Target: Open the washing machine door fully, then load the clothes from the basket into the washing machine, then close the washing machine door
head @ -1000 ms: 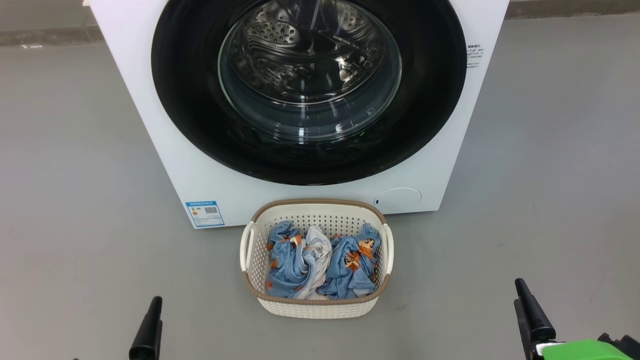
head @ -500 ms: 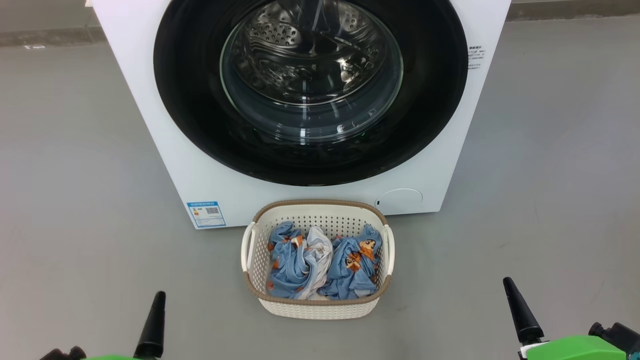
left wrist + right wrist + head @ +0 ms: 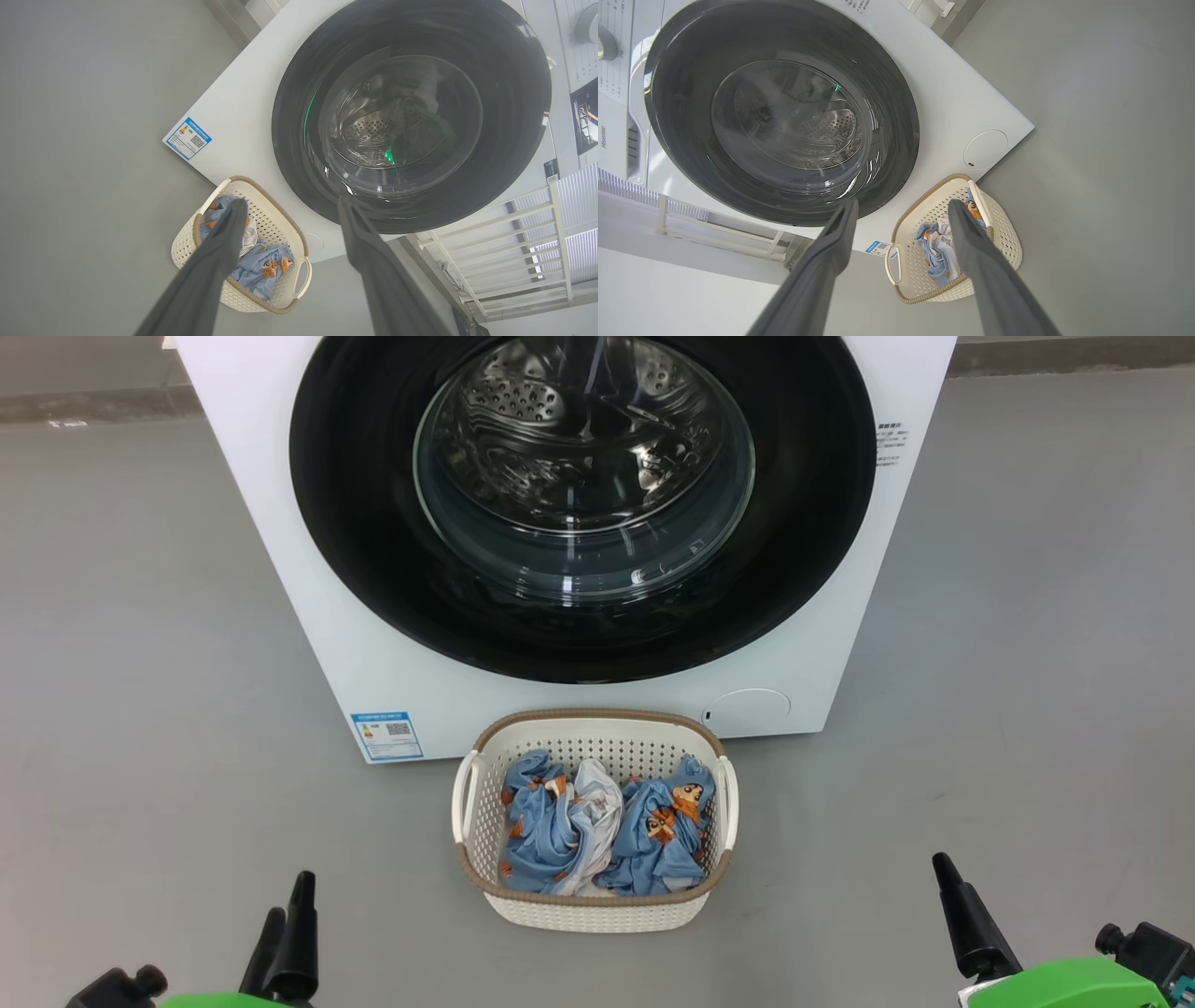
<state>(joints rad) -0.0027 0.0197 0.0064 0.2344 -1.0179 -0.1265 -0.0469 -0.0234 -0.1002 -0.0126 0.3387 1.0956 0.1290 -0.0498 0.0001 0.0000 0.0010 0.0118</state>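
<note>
Creeping upward now: left gripper and right gripper both spread wide, empty; door still shut, so opening's next.

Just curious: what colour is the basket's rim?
Brown, woven-looking; the basket itself is cream-white. Head view shows it best.

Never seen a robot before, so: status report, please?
Left tool, right tool open, empty. Round glossy black door shut. Blue printed clothes in cream perforated plastic basket, on grey floor just below door.
</note>
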